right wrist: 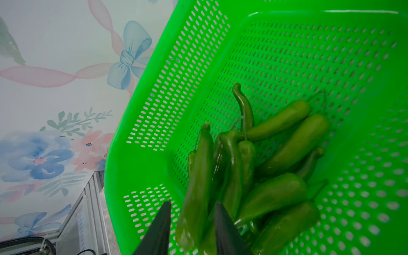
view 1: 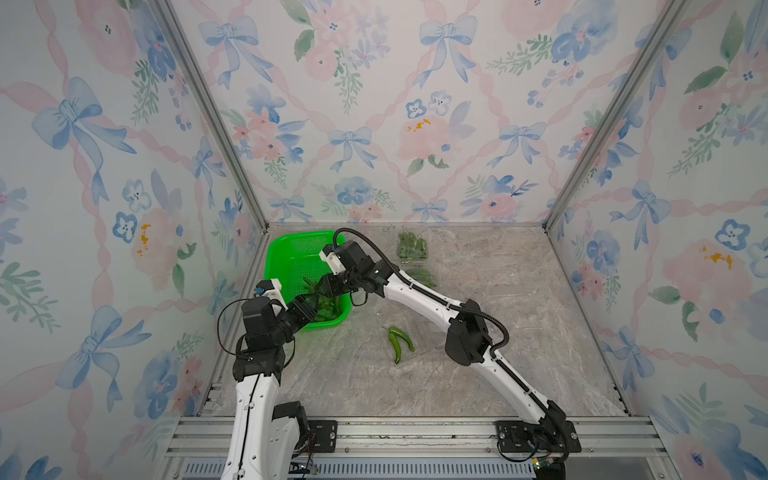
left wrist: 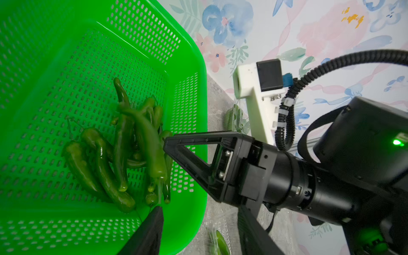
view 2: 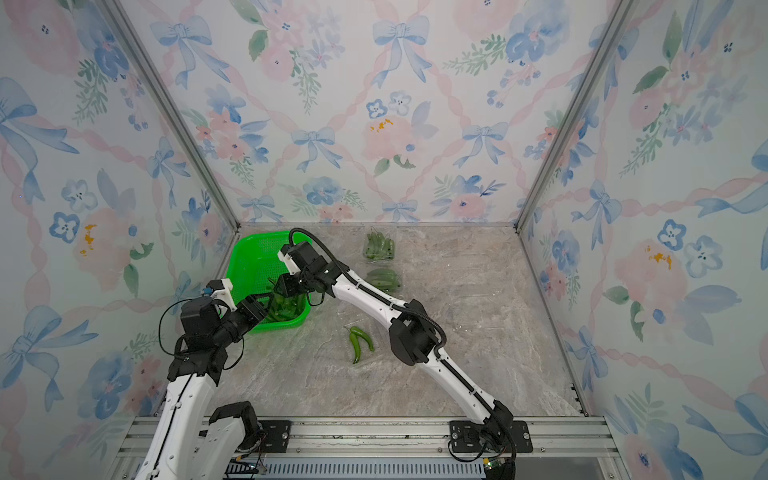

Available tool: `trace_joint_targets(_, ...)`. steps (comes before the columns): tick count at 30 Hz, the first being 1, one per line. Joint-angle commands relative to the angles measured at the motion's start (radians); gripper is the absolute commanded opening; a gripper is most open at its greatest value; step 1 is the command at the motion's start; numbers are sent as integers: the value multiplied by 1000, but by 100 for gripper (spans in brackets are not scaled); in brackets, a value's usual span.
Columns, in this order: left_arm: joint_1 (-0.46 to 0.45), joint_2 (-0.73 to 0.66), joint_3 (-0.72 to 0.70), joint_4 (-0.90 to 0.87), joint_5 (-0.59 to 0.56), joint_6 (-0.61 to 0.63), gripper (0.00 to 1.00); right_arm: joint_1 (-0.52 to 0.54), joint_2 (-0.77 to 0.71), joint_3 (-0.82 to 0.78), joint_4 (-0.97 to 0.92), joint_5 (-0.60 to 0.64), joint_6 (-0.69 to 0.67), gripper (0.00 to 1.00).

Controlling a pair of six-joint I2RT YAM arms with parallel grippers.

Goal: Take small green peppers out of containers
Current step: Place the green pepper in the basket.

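Right jaws are held spread around one slim glossy dark-green pepper (right wrist: pixel 196 176) over the bright green perforated plastic basket (right wrist: pixel 176 77), where more are piled; left jaws are spread too, empty.

Robot test cell, lab-type rig. Box frame of aluminium profiles (view 1: pixel 209 104). The three walls are flat panels covered in floral bow wallpaper (view 1: pixel 374 124), and a stone-look tabletop (view 1: pixel 498 365) forms the floor. Two arms (view 1: pixel 432 297) are bolted on black plates (view 1: pixel 509 436) to a slotted rail (view 1: pixel 415 432) at the front edge. Cables (view 1: pixel 494 328) run exposed.
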Motion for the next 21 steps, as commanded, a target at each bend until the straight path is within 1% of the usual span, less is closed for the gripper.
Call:
trace_joint_targets(1, 4, 5, -7, -9, 30, 16, 56, -22, -59, 12, -47, -22, -40, 41)
trace_joint_targets(2, 4, 4, -6, -10, 31, 18, 57, -25, -83, -6, -59, -22, -59, 46)
trace_joint_targets(4, -1, 16, -2, -11, 35, 24, 58, -30, -166, -90, -69, 12, -103, 48)
trace_joint_targets(5, -8, 27, 2, -11, 34, 24, 58, -32, -214, -151, -57, 27, -116, 48)
trace_joint_targets(7, -49, 47, 14, -10, 3, 29, 57, -43, -339, -328, -3, 45, -133, 49)
trace_joint_targets(8, -80, 54, 21, -12, -25, 31, 56, -46, -397, -406, 17, 54, -139, 49)
trace_joint_targets(10, -180, 73, 43, -10, -107, 26, 56, -52, -535, -601, 61, 81, -158, 50)
trace_joint_targets(13, -319, 127, 85, -10, -204, 12, 56, -66, -719, -869, 120, 132, -146, 51)
trace_joint_targets(16, -452, 199, 122, -10, -272, 12, 56, -75, -852, -1077, 137, 187, -129, 50)
trace_joint_targets(21, -590, 321, 152, -10, -320, 2, 55, -72, -986, -1336, 182, 227, -74, 50)
